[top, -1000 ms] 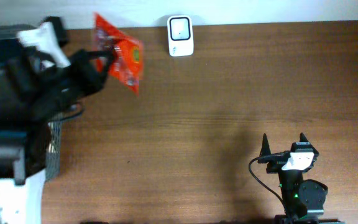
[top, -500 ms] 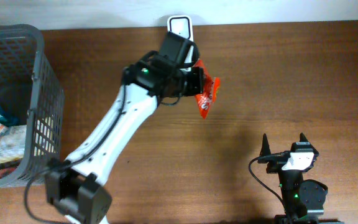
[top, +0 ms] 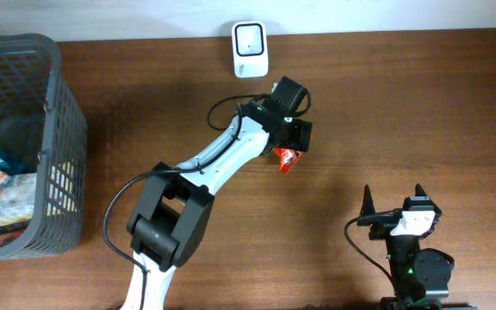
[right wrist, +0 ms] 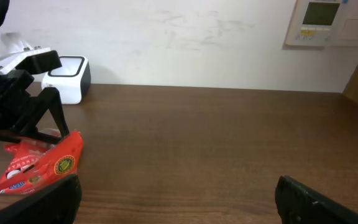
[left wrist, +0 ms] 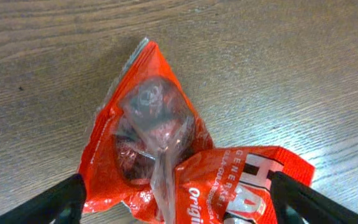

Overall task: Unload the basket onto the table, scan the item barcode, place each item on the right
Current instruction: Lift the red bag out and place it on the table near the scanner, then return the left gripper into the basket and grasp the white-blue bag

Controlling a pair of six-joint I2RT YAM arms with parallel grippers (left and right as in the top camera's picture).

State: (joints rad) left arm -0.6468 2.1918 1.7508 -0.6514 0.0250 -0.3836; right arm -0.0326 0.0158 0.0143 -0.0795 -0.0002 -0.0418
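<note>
Out in the middle of the brown wooden table (top: pixel 403 103), the crinkled orange-red plastic snack packet (left wrist: pixel 148 143) lies on the wood. The left gripper (left wrist: pixel 176 190) hangs right over it, jaws spread wide to either side, nothing pinched! The small white barcode scanner (top: pixel 250 49) stands at the far edge, a little left of the packet and apart from it. At the left edge, the grey plastic mesh basket (top: pixel 58 129) holds more packets. Near right, the right gripper (top: pixel 393 198) sits with jaws released, empty.
</note>
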